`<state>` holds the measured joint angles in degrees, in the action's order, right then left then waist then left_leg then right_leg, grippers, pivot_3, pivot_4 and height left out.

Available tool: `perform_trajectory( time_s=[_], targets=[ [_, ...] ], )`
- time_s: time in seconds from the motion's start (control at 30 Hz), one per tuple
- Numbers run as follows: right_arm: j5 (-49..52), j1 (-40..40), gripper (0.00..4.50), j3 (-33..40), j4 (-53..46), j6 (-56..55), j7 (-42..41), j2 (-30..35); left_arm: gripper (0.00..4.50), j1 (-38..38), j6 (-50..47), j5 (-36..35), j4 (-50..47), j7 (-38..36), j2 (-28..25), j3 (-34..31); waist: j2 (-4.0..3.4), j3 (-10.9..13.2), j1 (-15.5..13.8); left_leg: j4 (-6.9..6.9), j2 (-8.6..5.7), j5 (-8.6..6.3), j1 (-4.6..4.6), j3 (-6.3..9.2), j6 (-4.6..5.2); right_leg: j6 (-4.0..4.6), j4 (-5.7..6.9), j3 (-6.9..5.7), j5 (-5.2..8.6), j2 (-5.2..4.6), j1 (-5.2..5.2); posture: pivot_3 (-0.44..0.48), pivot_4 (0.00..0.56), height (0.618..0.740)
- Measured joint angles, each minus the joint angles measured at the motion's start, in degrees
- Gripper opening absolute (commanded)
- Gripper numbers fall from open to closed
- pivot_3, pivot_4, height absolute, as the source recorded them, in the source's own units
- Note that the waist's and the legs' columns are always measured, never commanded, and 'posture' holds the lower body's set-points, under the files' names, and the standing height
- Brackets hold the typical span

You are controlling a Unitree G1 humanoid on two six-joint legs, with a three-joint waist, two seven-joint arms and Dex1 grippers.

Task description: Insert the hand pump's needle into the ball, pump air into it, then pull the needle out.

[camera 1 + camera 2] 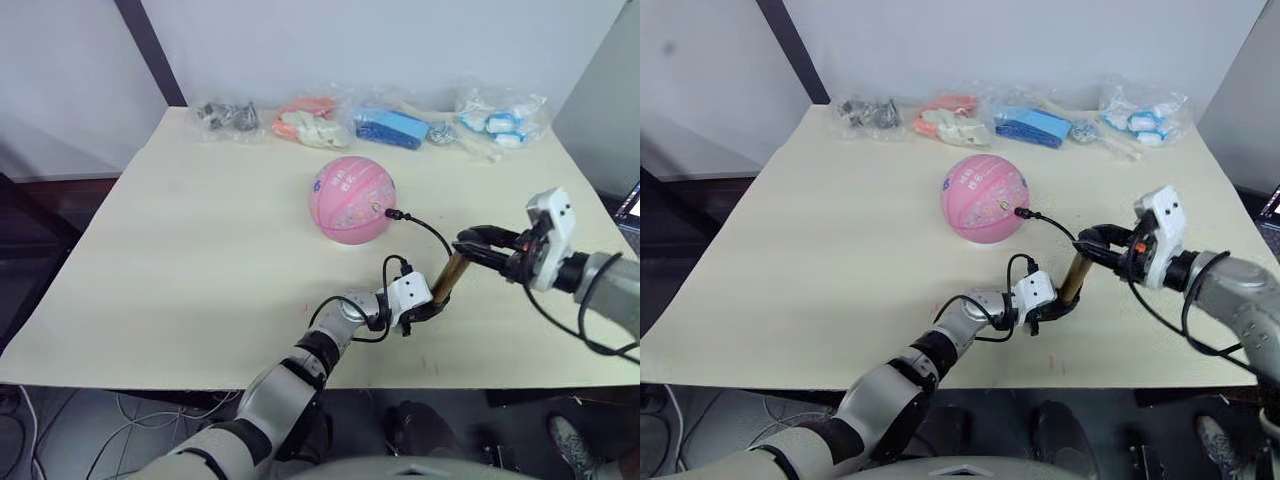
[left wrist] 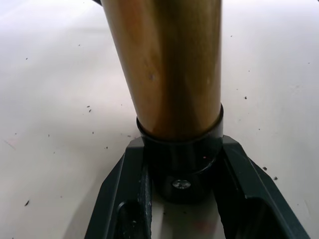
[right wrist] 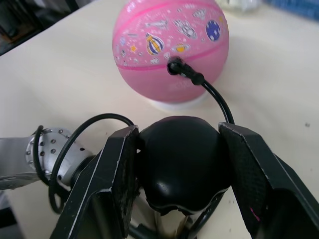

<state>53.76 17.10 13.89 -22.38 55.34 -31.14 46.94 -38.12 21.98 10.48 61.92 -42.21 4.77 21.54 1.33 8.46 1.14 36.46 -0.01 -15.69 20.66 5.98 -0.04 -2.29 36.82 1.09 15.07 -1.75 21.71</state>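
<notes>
Your left gripper (image 1: pixel 428 308) clamps the black bottom cap of the hand pump (image 1: pixel 449 276), which stands tilted on the table (image 1: pixel 180 260). Your right gripper (image 1: pixel 470 243) is closed around the black handle (image 3: pixel 182 167) at the pump's top. The hose (image 1: pixel 428 230) arcs to the pink ball (image 1: pixel 351 199) at mid-table, its fitting (image 3: pixel 183 70) seated in the ball's side, the needle hidden. Bagged items (image 1: pixel 400 126) line the far edge.

A lab or test room: plain table (image 1: pixel 180 260), bare white wall (image 1: pixel 400 40), bagged props (image 1: pixel 400 125), floor cables (image 1: pixel 90 420).
</notes>
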Motion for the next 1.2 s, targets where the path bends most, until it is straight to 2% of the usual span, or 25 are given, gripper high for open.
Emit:
perform_trajectory(
  time_s=[0.07,0.17,0.4,0.73,0.87,1.03,1.1,1.13,1.2],
  targets=[
    [2.6,3.7,2.06,2.1,0.0,2.0,0.3,1.8,1.14,0.0,0.0,0.0,0.0,-0.2,0.2,-0.2,-0.11,0.1,-0.1,0.02,-0.07,0.0,0.08,-0.01,0.0,0.18,0.0,0.02,-0.13,-0.04,0.06,0.0,0.15,0.74],
    [7.0,10.0,2.06,5.7,1.2,5.1,0.6,5.2,1.14,0.1,0.0,0.0,0.0,-0.1,0.4,-0.3,0.1,0.3,-0.2,0.02,-0.2,0.0,0.12,0.03,0.0,0.17,-0.04,0.01,-0.14,-0.16,0.06,0.0,0.15,0.74],
    [11.6,18.6,2.06,6.8,4.6,8.7,1.5,9.9,1.14,0.0,0.0,0.0,-0.1,0.0,0.6,-0.3,0.08,0.5,-0.2,0.04,-0.24,0.0,0.13,-0.04,0.01,-0.1,-0.04,0.07,-0.08,-0.23,0.07,0.0,0.15,0.74],
    [13.4,21.3,2.06,6.7,7.6,12.3,1.4,13.7,1.14,-0.1,0.3,0.0,-0.7,0.0,0.9,-0.4,-0.2,0.7,-0.3,0.14,-0.33,0.01,0.64,-0.17,0.01,-0.02,-0.03,0.24,-0.28,-0.3,0.52,0.0,0.15,0.74],
    [13.0,16.6,2.06,9.4,3.4,10.1,1.2,13.3,1.14,0.2,0.3,0.0,-0.7,0.1,1.1,-0.2,-0.05,0.7,-0.5,0.26,-0.33,0.01,0.7,-0.07,0.01,-0.04,-0.02,0.17,-0.3,-0.28,0.51,0.0,0.15,0.74],
    [10.5,6.6,2.06,11.5,-0.7,3.7,1.4,8.2,1.14,0.3,-0.2,0.0,0.1,0.8,1.0,-0.2,0.36,0.4,-0.3,0.32,-0.31,0.0,0.32,-0.1,0.02,-0.12,-0.01,0.17,-0.27,-0.27,0.13,0.0,0.15,0.74],
    [8.0,1.5,2.06,10.5,-2.9,0.0,1.4,5.4,1.14,0.4,-0.3,0.2,0.6,1.1,0.8,-0.2,0.59,0.2,-0.3,0.24,-0.25,-0.01,0.07,-0.07,0.02,-0.29,-0.03,0.15,-0.15,-0.2,-0.1,0.0,0.15,0.74],
    [5.7,-1.9,2.06,8.6,-3.6,-2.7,1.6,2.8,1.14,0.7,-0.4,0.3,0.7,1.2,0.6,-0.2,1.03,-0.2,-0.2,0.12,-0.13,-0.01,0.0,-0.03,0.01,-0.26,-0.04,0.13,-0.12,-0.08,-0.23,0.0,0.15,0.74],
    [3.5,-4.1,2.06,6.5,-4.0,-5.1,1.7,0.9,1.14,0.7,-0.4,0.5,0.8,1.3,0.4,-0.2,1.06,-0.3,-0.1,0.11,-0.08,-0.01,-0.03,-0.07,0.01,-0.25,-0.04,0.14,-0.12,-0.05,-0.27,0.0,0.15,0.74]
  ],
)
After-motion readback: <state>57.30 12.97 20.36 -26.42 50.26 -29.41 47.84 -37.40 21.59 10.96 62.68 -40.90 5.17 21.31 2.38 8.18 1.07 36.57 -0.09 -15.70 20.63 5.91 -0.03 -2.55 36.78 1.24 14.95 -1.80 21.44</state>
